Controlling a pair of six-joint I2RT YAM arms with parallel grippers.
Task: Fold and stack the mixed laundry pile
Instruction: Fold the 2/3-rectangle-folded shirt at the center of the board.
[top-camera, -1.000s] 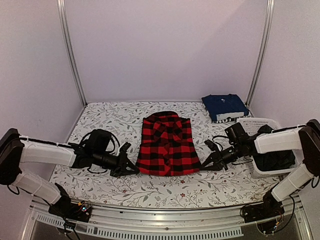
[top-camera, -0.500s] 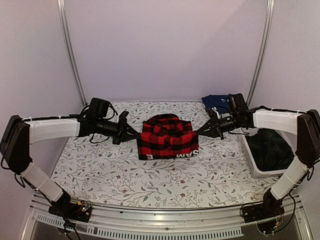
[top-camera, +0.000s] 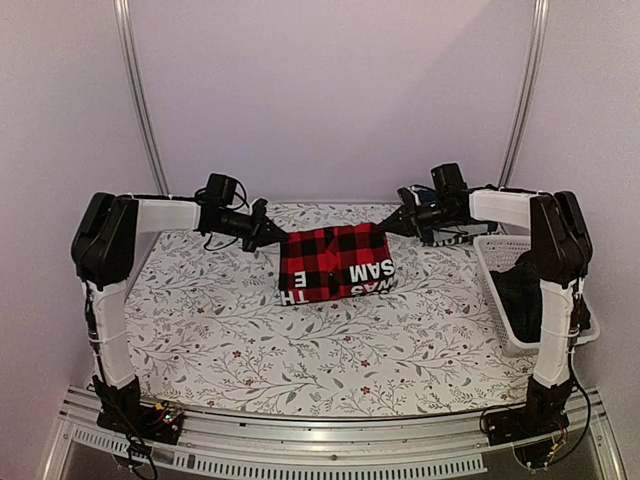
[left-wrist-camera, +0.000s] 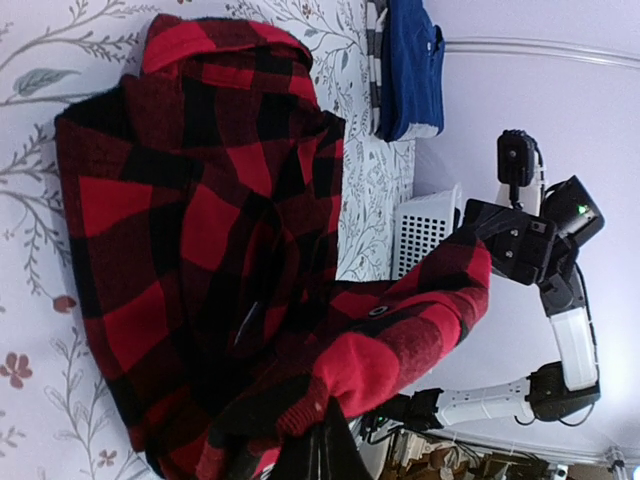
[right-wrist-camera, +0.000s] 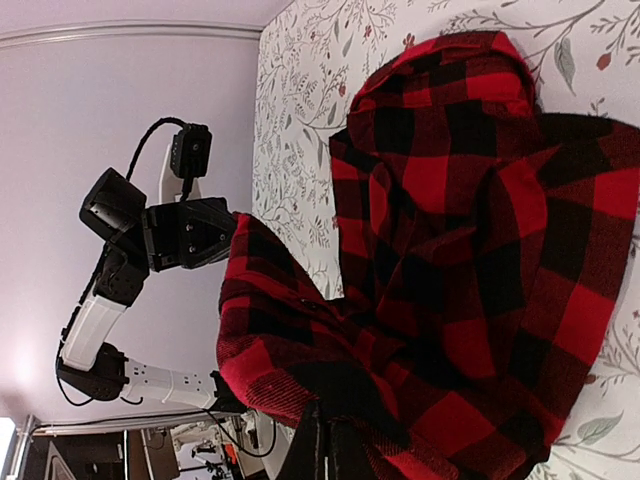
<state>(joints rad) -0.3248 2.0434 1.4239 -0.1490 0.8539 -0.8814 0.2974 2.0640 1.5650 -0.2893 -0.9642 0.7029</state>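
Note:
The red-and-black checked flannel shirt (top-camera: 335, 262) lies folded over itself at the far middle of the table, white letters showing on its turned-up side. My left gripper (top-camera: 275, 236) is shut on its far left edge; the left wrist view shows the hem (left-wrist-camera: 300, 400) pinched between the jaws. My right gripper (top-camera: 388, 228) is shut on its far right edge, cloth (right-wrist-camera: 340, 385) pinched in the right wrist view. The navy blue folded garment (left-wrist-camera: 410, 70) lies at the far right, mostly hidden behind my right arm from above. A dark garment (top-camera: 525, 290) lies in the basket.
A white plastic lattice basket (top-camera: 492, 255) stands at the right edge of the table. The floral-print table cloth (top-camera: 300, 350) covers the table. Metal frame posts (top-camera: 140, 110) rise at the back corners.
Both grippers carried the shirt's near edge up and back toward the far side, folding it over itself. The lettered underside now faces up. The arms are stretched farther back.

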